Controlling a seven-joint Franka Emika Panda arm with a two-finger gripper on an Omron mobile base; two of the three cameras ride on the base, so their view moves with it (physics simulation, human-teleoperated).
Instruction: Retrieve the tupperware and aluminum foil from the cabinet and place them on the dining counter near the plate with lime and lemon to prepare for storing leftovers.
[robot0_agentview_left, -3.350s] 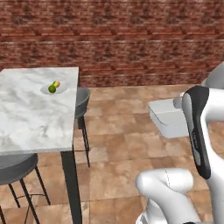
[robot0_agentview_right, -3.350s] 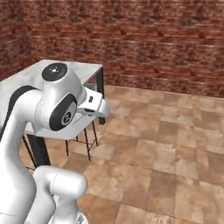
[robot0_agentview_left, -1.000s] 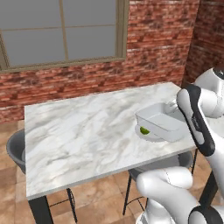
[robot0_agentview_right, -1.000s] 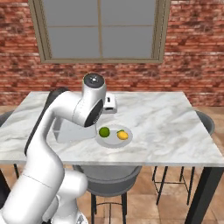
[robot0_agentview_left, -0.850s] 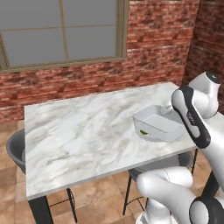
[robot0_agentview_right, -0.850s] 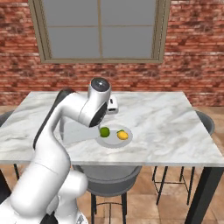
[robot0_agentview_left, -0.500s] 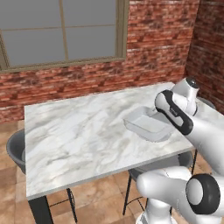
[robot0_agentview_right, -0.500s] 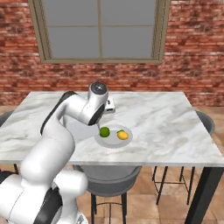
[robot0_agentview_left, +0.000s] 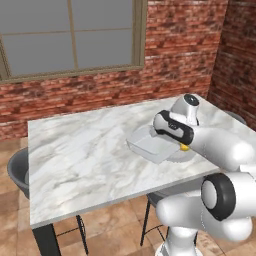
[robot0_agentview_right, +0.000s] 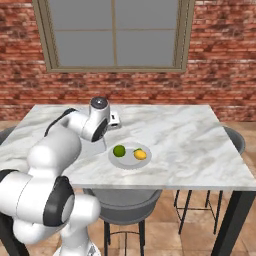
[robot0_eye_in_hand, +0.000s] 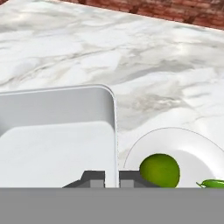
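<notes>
Gripping the rim of the tupperware (robot0_eye_in_hand: 57, 135), the hand (robot0_eye_in_hand: 111, 177) has its two fingertips pinched tight on the container's wall, one on either side. That translucent container (robot0_agentview_left: 150, 145) sits low over the marble worktop (robot0_agentview_left: 85, 155), towards its near edge; whether it touches the surface cannot be told. Just beside it lies the plate (robot0_eye_in_hand: 192, 151), carrying the lime (robot0_eye_in_hand: 160, 169), with the lemon (robot0_agentview_right: 140, 154) next to the lime (robot0_agentview_right: 119, 150) on the same plate (robot0_agentview_right: 130, 161). Behind the worktop (robot0_agentview_right: 190, 135) stands a brick wall (robot0_agentview_right: 220, 90) with a window (robot0_agentview_right: 115, 35), and dark stools (robot0_agentview_right: 125, 200) are tucked beneath
</notes>
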